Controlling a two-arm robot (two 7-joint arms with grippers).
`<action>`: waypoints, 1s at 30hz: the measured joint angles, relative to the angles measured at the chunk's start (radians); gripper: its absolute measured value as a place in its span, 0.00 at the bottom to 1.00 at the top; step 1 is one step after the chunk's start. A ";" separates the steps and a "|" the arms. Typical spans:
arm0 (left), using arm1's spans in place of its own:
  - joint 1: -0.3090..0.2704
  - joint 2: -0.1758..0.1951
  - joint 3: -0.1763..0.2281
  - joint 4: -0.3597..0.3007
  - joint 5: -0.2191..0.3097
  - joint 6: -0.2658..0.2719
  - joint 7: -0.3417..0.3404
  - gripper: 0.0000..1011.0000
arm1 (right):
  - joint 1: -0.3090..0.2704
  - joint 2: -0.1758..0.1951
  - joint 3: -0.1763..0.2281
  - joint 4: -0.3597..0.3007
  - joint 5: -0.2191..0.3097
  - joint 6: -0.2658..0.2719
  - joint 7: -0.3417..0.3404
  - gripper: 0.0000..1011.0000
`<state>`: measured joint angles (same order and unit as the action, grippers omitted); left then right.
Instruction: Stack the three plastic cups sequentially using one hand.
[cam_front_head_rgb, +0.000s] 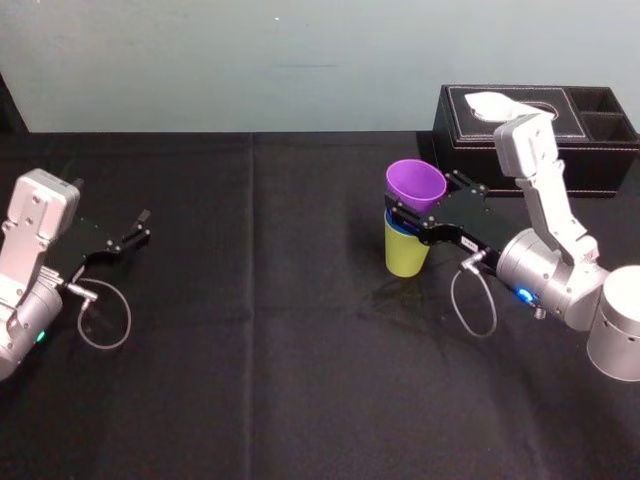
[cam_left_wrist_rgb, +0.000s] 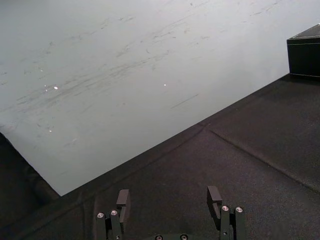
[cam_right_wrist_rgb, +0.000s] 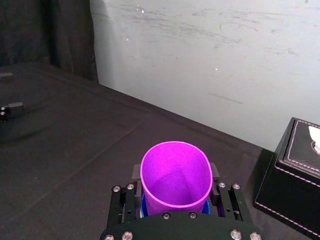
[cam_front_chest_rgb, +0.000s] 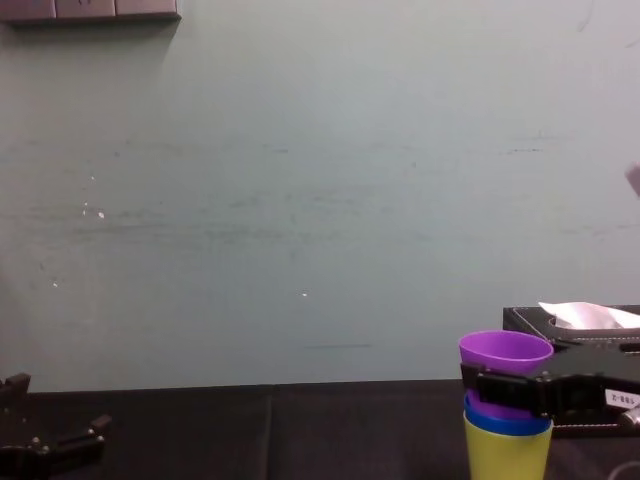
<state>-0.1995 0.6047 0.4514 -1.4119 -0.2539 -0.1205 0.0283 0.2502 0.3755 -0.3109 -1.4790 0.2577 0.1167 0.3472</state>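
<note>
The yellow-green cup (cam_front_head_rgb: 405, 257) stands upright on the black cloth right of centre, and the blue cup (cam_front_head_rgb: 396, 227) sits nested inside it with just its rim showing. The purple cup (cam_front_head_rgb: 415, 183) sits tilted in the top of the blue one. My right gripper (cam_front_head_rgb: 425, 198) is shut on the purple cup, one finger on each side of the cup. In the right wrist view the purple cup (cam_right_wrist_rgb: 175, 175) fills the space between the fingers (cam_right_wrist_rgb: 136, 173). The chest view shows purple (cam_front_chest_rgb: 505, 352) over blue (cam_front_chest_rgb: 505, 422) over yellow-green (cam_front_chest_rgb: 508, 455). My left gripper (cam_front_head_rgb: 140, 228) rests open at the far left.
A black tissue box (cam_front_head_rgb: 540, 130) with a white tissue stands at the back right, just behind my right arm. The black cloth (cam_front_head_rgb: 280, 350) covers the table up to the pale wall. In the left wrist view my left gripper (cam_left_wrist_rgb: 169, 195) has nothing between its fingers.
</note>
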 joint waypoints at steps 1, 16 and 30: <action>0.000 0.000 0.000 0.000 0.000 0.000 0.000 1.00 | 0.000 -0.001 0.000 0.002 -0.001 -0.001 0.000 0.72; 0.000 0.000 0.000 0.000 0.000 0.000 0.000 1.00 | -0.001 -0.006 0.001 0.012 -0.010 -0.003 0.001 0.72; 0.000 0.000 0.000 0.000 0.000 0.000 0.000 1.00 | -0.004 -0.009 0.001 0.015 -0.017 0.000 0.004 0.72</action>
<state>-0.1995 0.6047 0.4514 -1.4120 -0.2539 -0.1205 0.0283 0.2463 0.3667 -0.3099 -1.4641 0.2411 0.1171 0.3513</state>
